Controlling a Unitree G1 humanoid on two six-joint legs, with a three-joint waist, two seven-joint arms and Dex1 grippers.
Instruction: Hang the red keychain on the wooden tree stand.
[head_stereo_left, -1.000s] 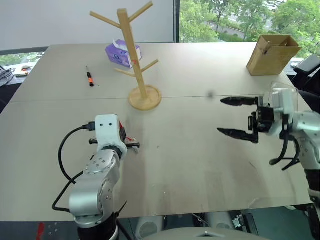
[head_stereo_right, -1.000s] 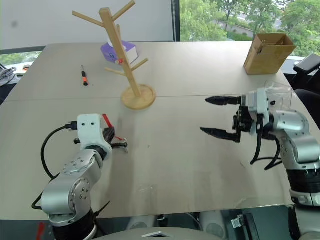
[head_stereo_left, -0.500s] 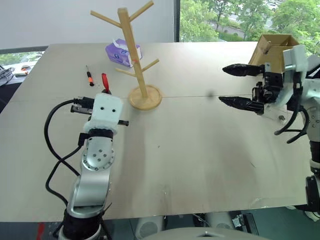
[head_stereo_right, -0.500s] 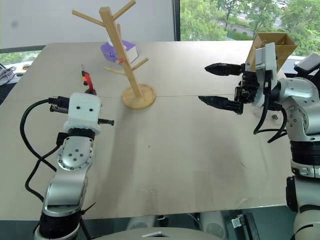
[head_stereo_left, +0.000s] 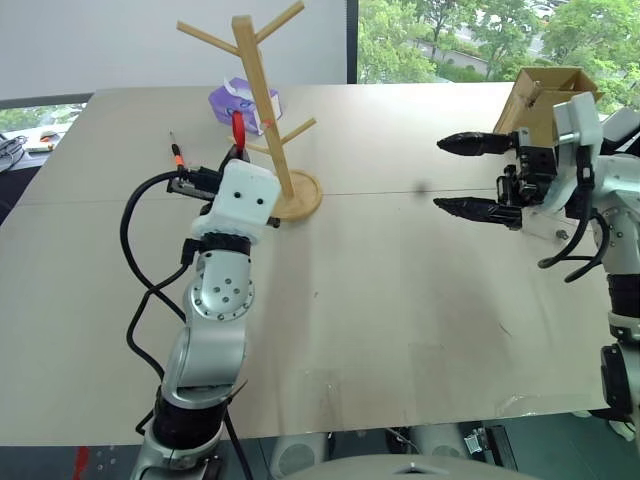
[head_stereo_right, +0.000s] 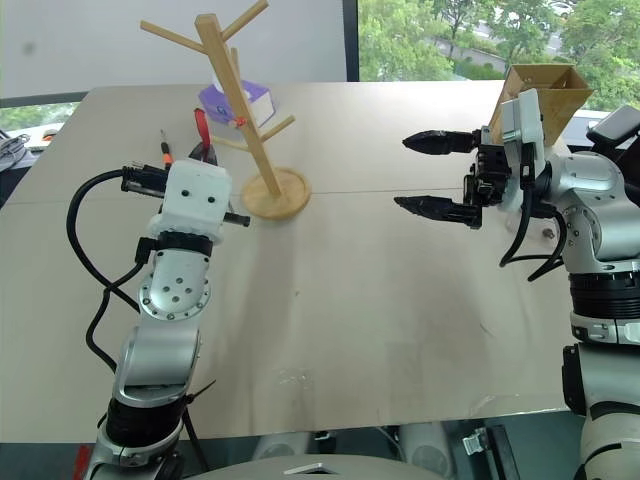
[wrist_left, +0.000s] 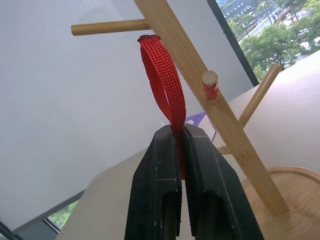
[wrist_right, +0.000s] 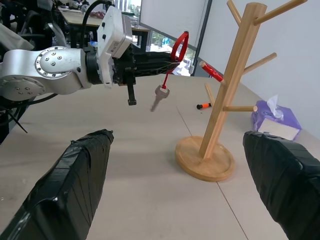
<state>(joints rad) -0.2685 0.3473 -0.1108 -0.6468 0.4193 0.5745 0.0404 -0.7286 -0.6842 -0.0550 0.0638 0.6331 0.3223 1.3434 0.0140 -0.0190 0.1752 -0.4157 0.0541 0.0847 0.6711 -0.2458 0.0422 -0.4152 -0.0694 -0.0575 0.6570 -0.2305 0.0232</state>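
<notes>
Red keychain (wrist_left: 162, 75): strap pinched in left pincer (wrist_left: 181, 145), raised above desk (head_stereo_left: 400, 300), just beside wooden tree stand (head_stereo_left: 262, 100); key (wrist_right: 159, 97) dangling below. Right pincer (head_stereo_left: 462, 176): spread wide, nothing between fingers.

The tree stand (head_stereo_left: 268, 110) stands on the table (head_stereo_left: 400, 300), toward its far left part. Behind the stand lies a tissue box (head_stereo_left: 232, 103); to its left lies a screwdriver (head_stereo_left: 177, 153). The left gripper (wrist_left: 181, 150) holds the keychain (wrist_right: 172, 67) up off the table, just left of the stand's pole. A cardboard box (head_stereo_left: 545, 100) sits at the far right corner. The right gripper (head_stereo_left: 468, 176) hovers near that box, well apart from the stand.
</notes>
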